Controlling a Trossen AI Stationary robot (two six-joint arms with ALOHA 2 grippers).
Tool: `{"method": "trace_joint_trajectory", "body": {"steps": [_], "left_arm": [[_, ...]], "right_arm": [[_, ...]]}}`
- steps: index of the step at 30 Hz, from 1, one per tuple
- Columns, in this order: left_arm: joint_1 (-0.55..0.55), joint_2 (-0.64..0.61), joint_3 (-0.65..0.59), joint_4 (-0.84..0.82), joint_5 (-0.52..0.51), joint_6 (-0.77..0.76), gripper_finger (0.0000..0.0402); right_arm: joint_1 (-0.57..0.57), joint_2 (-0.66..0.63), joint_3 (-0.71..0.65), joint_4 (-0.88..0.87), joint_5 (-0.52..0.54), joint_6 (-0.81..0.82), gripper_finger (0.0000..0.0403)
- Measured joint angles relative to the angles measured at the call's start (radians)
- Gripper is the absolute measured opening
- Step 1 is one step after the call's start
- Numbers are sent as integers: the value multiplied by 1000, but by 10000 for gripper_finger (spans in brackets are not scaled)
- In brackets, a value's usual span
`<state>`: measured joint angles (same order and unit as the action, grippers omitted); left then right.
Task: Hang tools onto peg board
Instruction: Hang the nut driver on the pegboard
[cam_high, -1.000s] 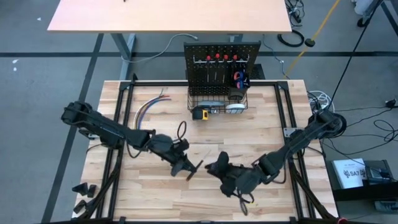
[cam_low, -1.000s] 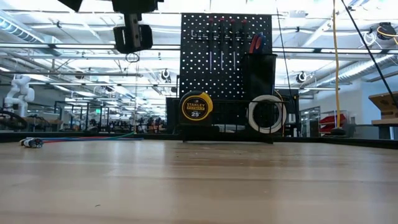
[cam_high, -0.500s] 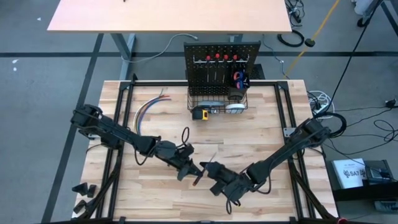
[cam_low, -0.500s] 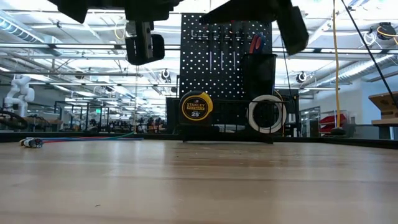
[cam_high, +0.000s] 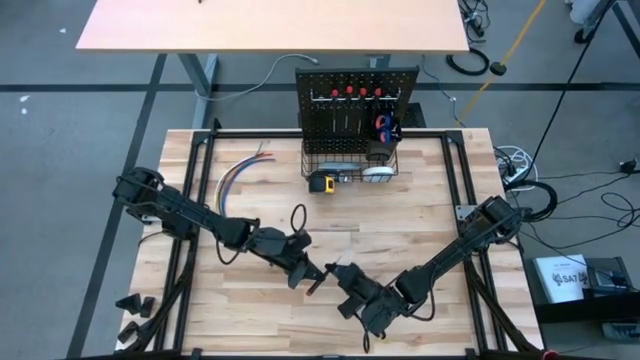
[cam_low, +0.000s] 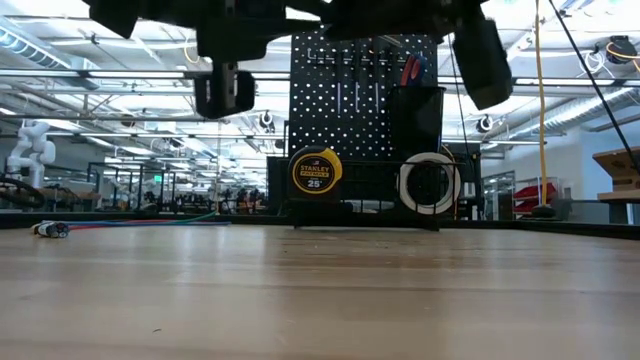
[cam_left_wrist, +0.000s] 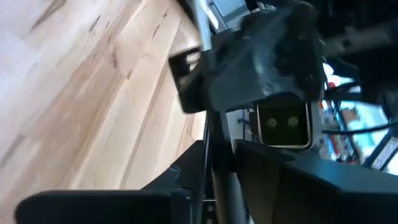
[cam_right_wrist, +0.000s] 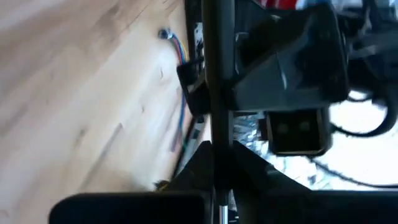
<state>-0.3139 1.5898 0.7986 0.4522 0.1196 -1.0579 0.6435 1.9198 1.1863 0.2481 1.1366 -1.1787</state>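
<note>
1. Tool (cam_high: 319, 283), slim dark shaft, is off the table (cam_high: 430, 210) near the front edge, mid-width, between both grippers.
2. Left gripper (cam_high: 310, 272): fingers flank the shaft; can't tell if gripping.
3. Right gripper (cam_high: 340, 276): fingers pinched on the shaft.
4. Peg board (cam_high: 357, 95) upright at back edge.

A bundle of coloured wires (cam_high: 240, 172) lies on the bench (cam_high: 420, 225). Beyond the bench stands a tan desk (cam_high: 270, 25); a white box (cam_high: 568, 272) sits on the floor beside the bench.
</note>
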Motion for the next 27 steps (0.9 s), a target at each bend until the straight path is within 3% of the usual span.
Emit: {"method": "trace_joint_trajectory", "body": {"steps": [5, 10, 13, 16, 22, 27], "left_arm": [[30, -32, -2, -17, 83, 168, 107], [94, -141, -3, -101, 224, 340, 110], [152, -233, -3, -235, 205, 445, 110], [176, -314, -3, -278, 128, 576, 110], [109, -321, -3, -89, 69, 879, 110], [-11, -251, -3, 155, 49, 1157, 111]], "right_arm": [[12, -1, 1, -100, 17, 283, 20], [24, -19, 1, -381, -20, 717, 20], [26, -70, 1, -550, -177, 1011, 20], [14, -143, 1, -618, -347, 1187, 20], [12, -291, 1, -493, -483, 1202, 20], [28, -351, -27, -118, -544, 1036, 20]]}}
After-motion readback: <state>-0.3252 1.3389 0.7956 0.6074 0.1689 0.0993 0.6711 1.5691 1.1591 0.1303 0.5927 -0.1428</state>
